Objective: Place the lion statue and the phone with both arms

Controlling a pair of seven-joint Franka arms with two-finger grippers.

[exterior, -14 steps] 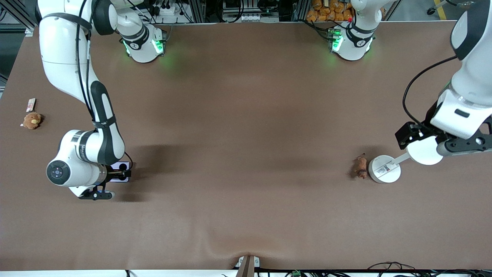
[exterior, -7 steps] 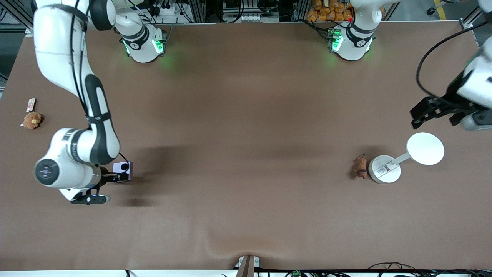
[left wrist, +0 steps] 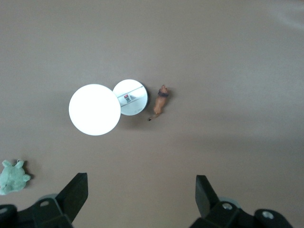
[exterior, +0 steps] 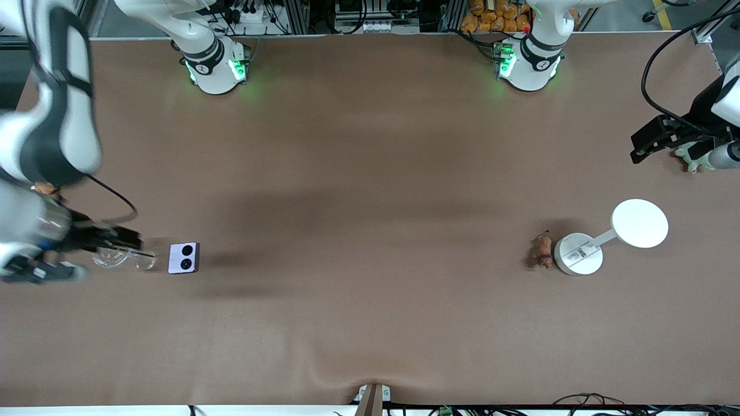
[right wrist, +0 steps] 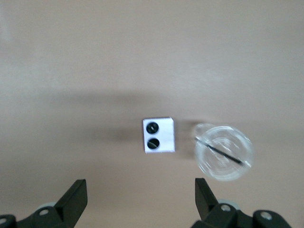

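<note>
1. my right tool (exterior: 124,242) hangs empty, fingers spread apart, over a clear glass dish (exterior: 118,258) at the right arm's end of the brown tabletop (exterior: 370,173).
2. the flat, pale lavender phone (exterior: 184,257) lies just beside that dish.
3. my left tool (exterior: 653,138) hangs fingers apart near a green plush turtle (left wrist: 13,176).
4. the tiny brown-orange lion statue (exterior: 541,250) lies against the white round-based lamp stand (exterior: 578,253).
</note>
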